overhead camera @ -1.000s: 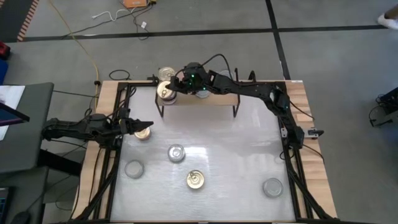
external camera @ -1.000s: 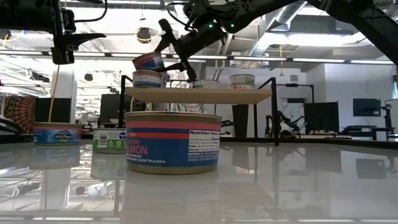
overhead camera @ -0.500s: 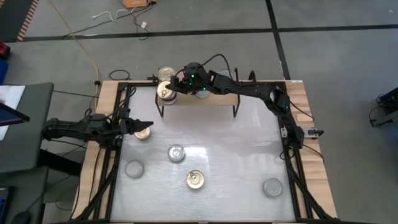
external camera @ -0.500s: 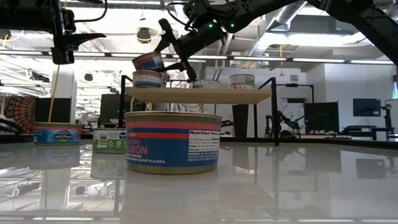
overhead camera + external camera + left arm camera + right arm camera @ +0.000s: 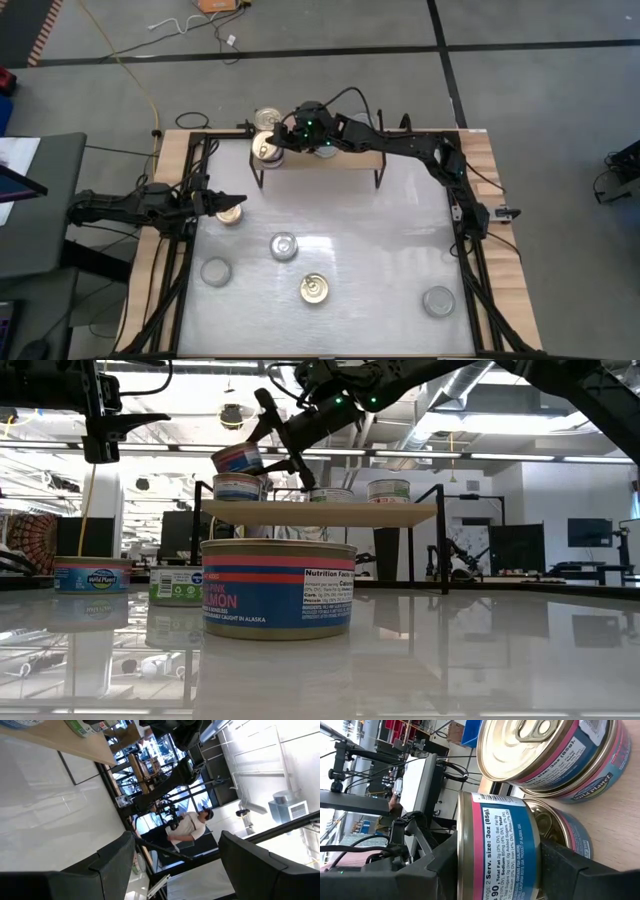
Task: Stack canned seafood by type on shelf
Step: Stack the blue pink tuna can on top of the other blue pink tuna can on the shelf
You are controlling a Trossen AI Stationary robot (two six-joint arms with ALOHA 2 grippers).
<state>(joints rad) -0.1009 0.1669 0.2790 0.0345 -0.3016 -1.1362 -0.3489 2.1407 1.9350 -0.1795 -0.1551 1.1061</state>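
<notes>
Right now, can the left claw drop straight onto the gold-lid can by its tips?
No, it points level and must first turn down. The left claw hovers open and empty right over the gold-lid can near the table's left edge, with nothing between them; the right claw is busy at the shelf.

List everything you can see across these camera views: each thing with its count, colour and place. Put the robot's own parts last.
Table: one, white top, wooden edge.
Shelf: one, light wood on black legs, at the table's back.
Tins on the table: five, two gold-lidded and three silver-lidded, spread over the left and front.
Tins on the shelf: at least three, mostly blue-and-pink labels.
Held tin: one, gold lid, blue-and-pink label, tilted above a shelf tin at the shelf's left end as seen from above.
Person: one, light shirt, in the room beyond the table.
Left tool: open, empty, above a gold-lidded tin by the table's left edge.
Right tool: shut on the held tin.
</notes>
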